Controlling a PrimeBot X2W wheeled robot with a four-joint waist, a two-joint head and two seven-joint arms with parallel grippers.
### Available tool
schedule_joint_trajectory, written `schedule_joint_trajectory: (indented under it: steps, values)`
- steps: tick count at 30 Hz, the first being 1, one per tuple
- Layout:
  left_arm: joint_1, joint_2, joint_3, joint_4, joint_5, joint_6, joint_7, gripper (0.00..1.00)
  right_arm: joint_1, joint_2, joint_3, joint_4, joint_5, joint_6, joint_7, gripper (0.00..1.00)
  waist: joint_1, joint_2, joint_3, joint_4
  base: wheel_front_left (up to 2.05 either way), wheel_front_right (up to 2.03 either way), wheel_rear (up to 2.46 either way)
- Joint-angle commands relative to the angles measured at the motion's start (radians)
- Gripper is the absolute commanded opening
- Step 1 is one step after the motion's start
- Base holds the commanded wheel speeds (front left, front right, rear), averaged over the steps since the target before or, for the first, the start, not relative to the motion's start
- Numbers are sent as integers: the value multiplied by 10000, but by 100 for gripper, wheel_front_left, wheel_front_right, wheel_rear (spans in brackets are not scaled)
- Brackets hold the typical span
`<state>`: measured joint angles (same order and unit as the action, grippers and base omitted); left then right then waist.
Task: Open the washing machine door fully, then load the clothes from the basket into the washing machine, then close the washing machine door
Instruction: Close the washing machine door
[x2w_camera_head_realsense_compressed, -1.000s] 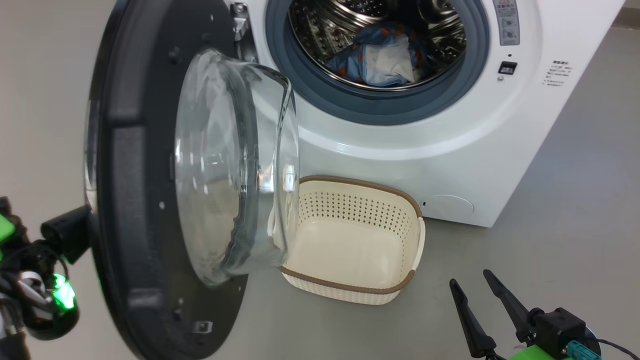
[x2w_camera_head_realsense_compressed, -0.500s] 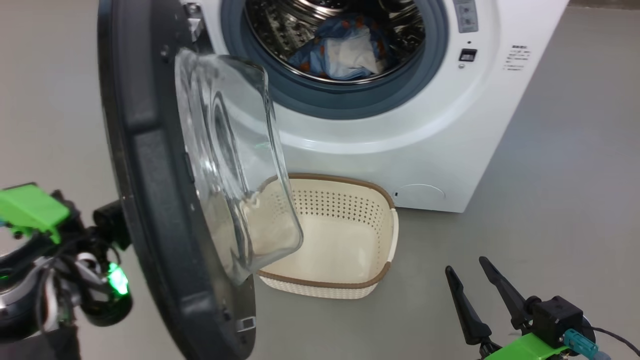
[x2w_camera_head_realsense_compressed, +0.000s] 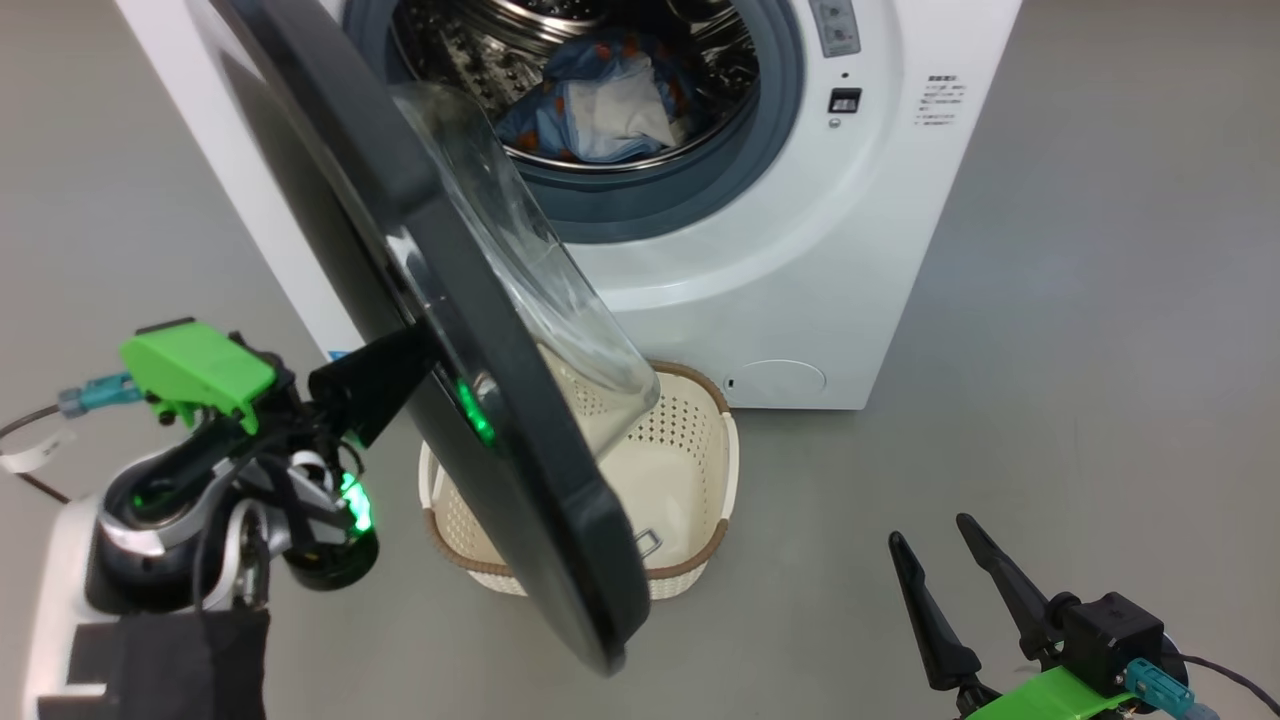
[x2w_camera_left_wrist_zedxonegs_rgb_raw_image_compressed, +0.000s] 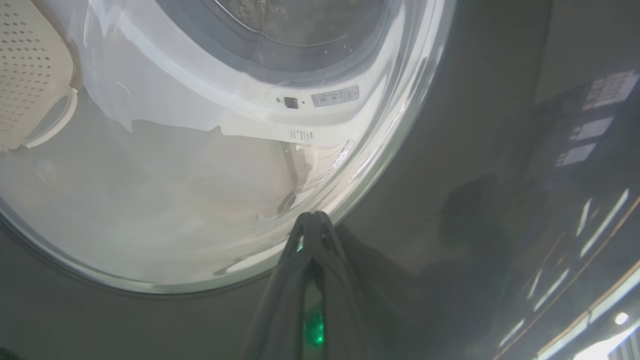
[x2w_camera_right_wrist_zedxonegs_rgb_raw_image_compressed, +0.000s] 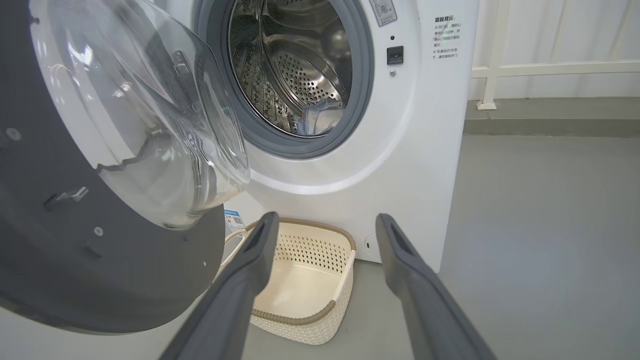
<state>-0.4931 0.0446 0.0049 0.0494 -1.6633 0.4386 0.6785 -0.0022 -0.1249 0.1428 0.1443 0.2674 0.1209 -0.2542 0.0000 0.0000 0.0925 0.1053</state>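
Closing step: my left gripper (x2w_camera_left_wrist_zedxonegs_rgb_raw_image_compressed: 311, 222), fingers pinched together, presses the glossy black-rimmed round glass door (x2w_camera_head_realsense_compressed: 540, 520), half-swung before the big white washing machine (x2w_camera_head_realsense_compressed: 800, 250) (blue printed clothes (x2w_camera_head_realsense_compressed: 600, 110) inside, cream perforated basket (x2w_camera_head_realsense_compressed: 715, 400) at its foot looks empty); right gripper (x2w_camera_head_realsense_compressed: 930, 530) idles wide-spread. Next: push until latched.

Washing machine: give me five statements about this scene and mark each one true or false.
1. The basket is empty. True.
2. The clothes lie in the drum. True.
3. The door is shut. False: it stands part open.
4. The right tool grips the basket. False: it is open, holds nothing and is clear of the basket.
5. The left tool is shut, its tip against the door's outer face. True.
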Motion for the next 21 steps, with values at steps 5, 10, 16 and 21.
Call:
schedule_joint_trajectory:
  steps: [5,10,16,21]
  values:
    - [-954,57,-605,263,-690,-675,-517,0,-354,12,209,-213,191,98,-76,100,0,0,10,-316,0,0,0]
    - [-1330,57,-1057,961,-912,-1133,-981,0,-370,6,208,-206,188,98,-76,100,0,0,5,-522,0,0,0]
    - [-1741,57,-1299,1667,-1217,-1564,-1327,0,-410,4,213,-190,185,98,-76,100,0,0,-32,-797,0,0,0]
    - [-1952,57,-1402,2100,-1334,-1812,-1448,0,-411,-4,257,-178,181,98,-76,100,0,0,-82,-1037,0,0,0]
